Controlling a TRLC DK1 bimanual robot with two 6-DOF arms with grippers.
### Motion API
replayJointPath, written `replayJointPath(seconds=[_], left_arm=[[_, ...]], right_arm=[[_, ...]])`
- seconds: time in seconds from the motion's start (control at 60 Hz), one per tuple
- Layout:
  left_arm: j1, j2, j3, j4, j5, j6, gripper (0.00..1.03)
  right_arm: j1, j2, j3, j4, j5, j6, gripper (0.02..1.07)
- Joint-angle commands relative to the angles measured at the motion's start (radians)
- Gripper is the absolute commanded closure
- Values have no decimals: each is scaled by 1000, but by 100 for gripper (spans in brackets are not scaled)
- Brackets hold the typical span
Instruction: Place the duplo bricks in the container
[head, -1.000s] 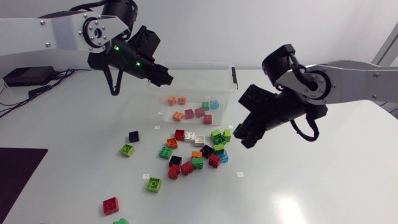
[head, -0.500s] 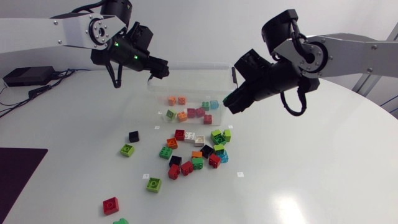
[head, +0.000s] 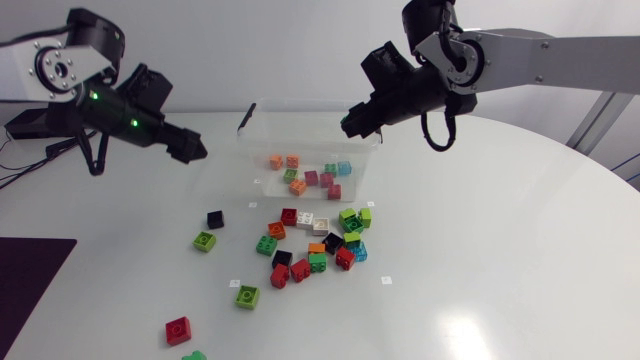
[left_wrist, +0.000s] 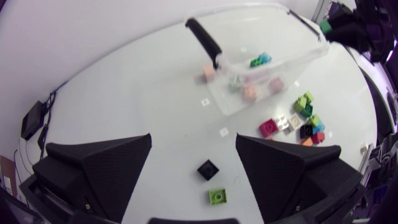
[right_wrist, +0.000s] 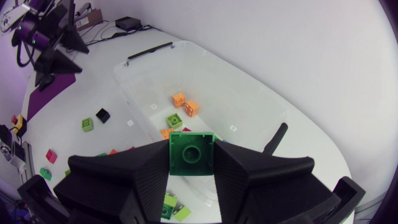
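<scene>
White table (head: 520, 260) carries the container (head: 310, 128) at centre, several bricks inside. I hold my right gripper (right_wrist: 192, 171) over it, pinching a green brick (right_wrist: 191, 149) so a release should drop it in. Left gripper (left_wrist: 194, 146) hangs spread and empty near loose bricks (head: 310, 250).

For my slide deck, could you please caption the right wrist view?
Right gripper holds a green brick over the clear container, with orange bricks lying inside.

The right pincer (right_wrist: 191, 169) is matte black, its brick (right_wrist: 191, 149) green, the container (right_wrist: 249, 106) clear with black handles (right_wrist: 149, 51).
</scene>
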Motion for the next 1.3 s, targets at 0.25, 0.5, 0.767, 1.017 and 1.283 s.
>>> replayJointPath(seconds=[0.25, 0.5, 0.767, 1.017, 1.283], left_arm=[[30, 4, -202, -21, 14, 214, 9], [-5, 104, -158, 16, 45, 390, 9], [-39, 208, -41, 8, 37, 511, 9], [-30, 311, 41, -55, 16, 671, 10], [-7, 409, 109, -129, 14, 798, 10]], right_arm=[[-2, 128, 113, 53, 33, 50, 77], [7, 189, 178, 65, 67, 53, 61], [7, 185, 179, 56, 88, 53, 8], [16, 57, 59, 53, 85, 37, 7], [23, -104, -140, 59, 77, 2, 7]])
